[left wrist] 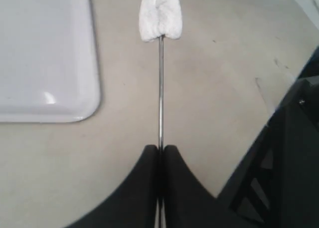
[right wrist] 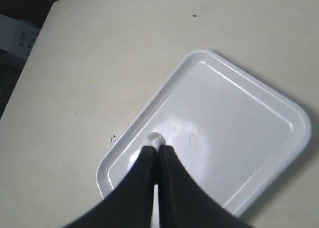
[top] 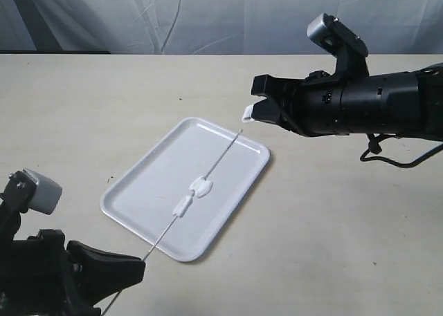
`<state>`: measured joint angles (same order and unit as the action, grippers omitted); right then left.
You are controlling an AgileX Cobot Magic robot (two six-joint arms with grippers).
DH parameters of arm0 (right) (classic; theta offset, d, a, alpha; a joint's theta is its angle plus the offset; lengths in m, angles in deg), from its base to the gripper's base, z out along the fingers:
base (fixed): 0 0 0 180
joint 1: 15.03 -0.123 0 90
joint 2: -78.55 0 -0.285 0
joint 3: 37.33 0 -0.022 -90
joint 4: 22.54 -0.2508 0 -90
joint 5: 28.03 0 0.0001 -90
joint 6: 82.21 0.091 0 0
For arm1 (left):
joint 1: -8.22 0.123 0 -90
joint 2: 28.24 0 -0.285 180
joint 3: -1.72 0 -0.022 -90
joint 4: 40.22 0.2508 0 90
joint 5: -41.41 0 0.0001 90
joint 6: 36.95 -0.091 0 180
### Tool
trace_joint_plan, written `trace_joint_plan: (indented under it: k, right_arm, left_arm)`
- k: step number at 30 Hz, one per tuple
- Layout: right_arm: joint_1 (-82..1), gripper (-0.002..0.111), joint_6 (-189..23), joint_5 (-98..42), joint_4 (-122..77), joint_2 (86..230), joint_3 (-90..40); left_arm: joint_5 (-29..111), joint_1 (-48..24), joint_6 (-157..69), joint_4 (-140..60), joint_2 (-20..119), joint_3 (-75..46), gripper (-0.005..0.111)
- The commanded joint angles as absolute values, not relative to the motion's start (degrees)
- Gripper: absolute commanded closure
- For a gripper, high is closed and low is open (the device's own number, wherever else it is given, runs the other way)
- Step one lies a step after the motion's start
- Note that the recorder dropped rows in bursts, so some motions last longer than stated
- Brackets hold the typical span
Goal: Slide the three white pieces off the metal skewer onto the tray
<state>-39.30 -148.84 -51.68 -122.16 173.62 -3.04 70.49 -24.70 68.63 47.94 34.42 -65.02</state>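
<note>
The thin metal skewer (top: 208, 174) slants across the white tray (top: 149, 191), and my left gripper (top: 141, 262) is shut on its near end. Two white pieces (top: 201, 186) (top: 182, 205) sit side by side on the rod over the tray's middle. In the left wrist view my left gripper (left wrist: 160, 149) pinches the skewer (left wrist: 160, 88), with a white piece (left wrist: 160, 17) further along it. Beyond the tray's far corner, my right gripper (top: 253, 109) is raised and shut on the third white piece (top: 248, 113). In the right wrist view that piece (right wrist: 155, 138) shows at the tips of my right gripper (right wrist: 156, 149), above the tray (right wrist: 239, 118).
The beige table (top: 104, 101) stretches all round the tray, with a grey cloth backdrop (top: 173, 15) behind its far edge. A corner of the tray (left wrist: 45, 53) lies beside the skewer in the left wrist view.
</note>
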Motion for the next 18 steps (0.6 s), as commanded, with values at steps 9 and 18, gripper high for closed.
trace_joint_plan:
  k: [9,18]
  right_arm:
    - [-42.0,0.109,-149.6,-57.2,-122.5,182.1,-3.4]
    - [-45.0,0.109,-150.7,-56.4,-122.5,188.5,-4.8]
  left_arm:
    - [59.5,-25.0,70.7,47.9,34.2,-65.3,0.107]
    - [59.1,-25.0,70.9,47.8,34.2,-65.3,0.107]
